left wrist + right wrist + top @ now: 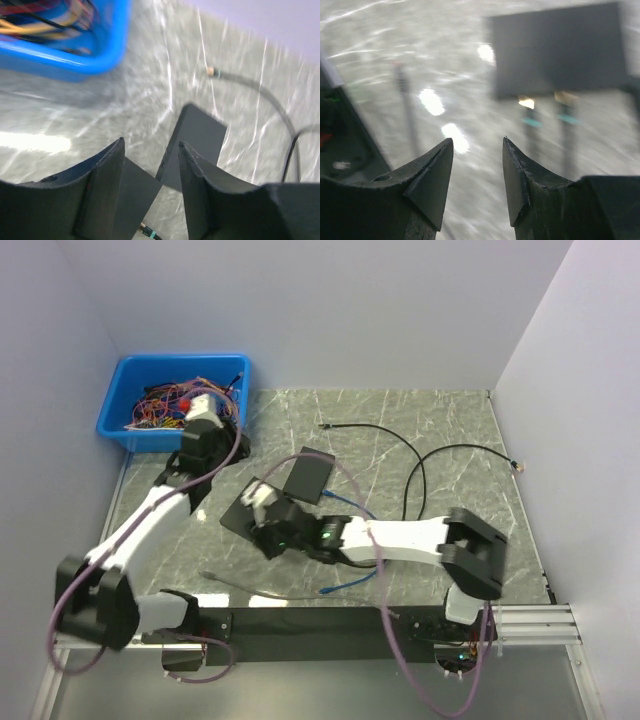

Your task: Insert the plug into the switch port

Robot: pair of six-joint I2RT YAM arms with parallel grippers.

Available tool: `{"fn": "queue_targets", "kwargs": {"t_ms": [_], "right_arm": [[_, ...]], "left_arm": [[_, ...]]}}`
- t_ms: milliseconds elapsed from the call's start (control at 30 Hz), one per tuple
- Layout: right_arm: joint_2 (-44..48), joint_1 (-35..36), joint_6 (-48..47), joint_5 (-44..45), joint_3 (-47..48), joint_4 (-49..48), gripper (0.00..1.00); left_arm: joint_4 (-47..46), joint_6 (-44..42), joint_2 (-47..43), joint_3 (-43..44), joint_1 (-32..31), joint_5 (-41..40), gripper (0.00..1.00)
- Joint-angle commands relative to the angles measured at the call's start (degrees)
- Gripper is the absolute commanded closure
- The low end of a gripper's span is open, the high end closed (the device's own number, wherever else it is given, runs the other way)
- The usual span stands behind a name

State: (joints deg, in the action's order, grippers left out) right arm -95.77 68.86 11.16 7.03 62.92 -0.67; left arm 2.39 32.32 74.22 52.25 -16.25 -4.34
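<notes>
On the counter [440, 430], the switch [555, 55] lies straight ahead of the right fingers [430, 175], with two cables [532, 121] already in its near face. A loose plug [212, 71] lies beyond the left fingers [100, 185], nearer that arm, its lead [260, 88] trailing rightward. Both pairs gape, holding nothing.

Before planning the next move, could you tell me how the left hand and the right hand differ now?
The left hand hovers near the blue bin; the right hand is mid-table. The left hand's view holds two switches; the right hand's holds one switch, two plugs at its edge. Both are open and empty.
</notes>
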Motion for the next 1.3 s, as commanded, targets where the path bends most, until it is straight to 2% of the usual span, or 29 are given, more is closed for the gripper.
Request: {"fn": "queue_targets", "kwargs": {"t_ms": [0, 133, 200, 333, 467, 700, 800, 867, 900, 933, 1033, 1133, 1267], "right_arm": [[-7.75, 4.08, 1.68, -3.77, 7.82, -1.1, 0.49], [-16.63, 7.42, 1.32, -4.65, 16.35, 1.27, 0.48], [-21.64, 8.22, 0.27, -4.57, 22.05, 3.91, 0.47], [-28.32, 9.36, -1.31, -3.86, 30.93, 8.65, 0.46], [-32.8, 10.06, -1.75, -3.43, 35.15, 10.77, 0.46], [-37.91, 10.68, -1.75, -1.93, 41.41, 15.43, 0.47], [-39.32, 11.2, -2.1, -1.4, 42.29, 16.48, 0.52], [-40.02, 11.38, -2.19, -1.66, 42.29, 16.23, 0.58], [-40.11, 11.47, -2.28, -1.93, 42.03, 15.96, 0.64], [-39.76, 11.73, -2.37, -2.71, 41.07, 14.65, 0.74], [-38.28, 11.74, -2.72, -3.25, 39.13, 12.11, 0.9], [-34.33, 11.56, -3.94, -2.2, 36.5, 8.95, 1.0], [-27.12, 9.2, -5.0, -0.7, 34.82, 7.0, 1.0]], "left_arm": [[5.59, 5.29, -8.8, -3.19, 0.43, -12.17, 0.46], [8.06, 6.18, -22.76, -5.23, 0.69, -14.65, 0.34], [10.25, 6.09, -26.38, -4.36, 0.69, -13.86, 0.32], [18.07, 5.22, -28.94, -0.84, 0.78, -11.23, 0.32], [22.12, 3.02, -31.84, 0.22, 0.69, -10.69, 0.33], [22.92, 1.96, -36.42, -3.56, 0.78, -12.18, 0.33], [23.18, 1.7, -35.9, -3.03, 0.78, -12.27, 0.33], [22.83, 1.79, -35.81, -3.03, 0.78, -12.1, 0.33], [22.83, 1.7, -35.81, -3.12, 0.78, -11.92, 0.33], [22.92, 1.79, -35.72, -3.12, 0.78, -11.83, 0.33], [23.01, 1.96, -35.89, -3.29, 0.78, -12.1, 0.33], [22.83, 1.96, -36.25, -3.47, 0.78, -12.27, 0.33], [22.48, 1.26, -35.72, -3.74, 0.87, -11.13, 0.34]]}}
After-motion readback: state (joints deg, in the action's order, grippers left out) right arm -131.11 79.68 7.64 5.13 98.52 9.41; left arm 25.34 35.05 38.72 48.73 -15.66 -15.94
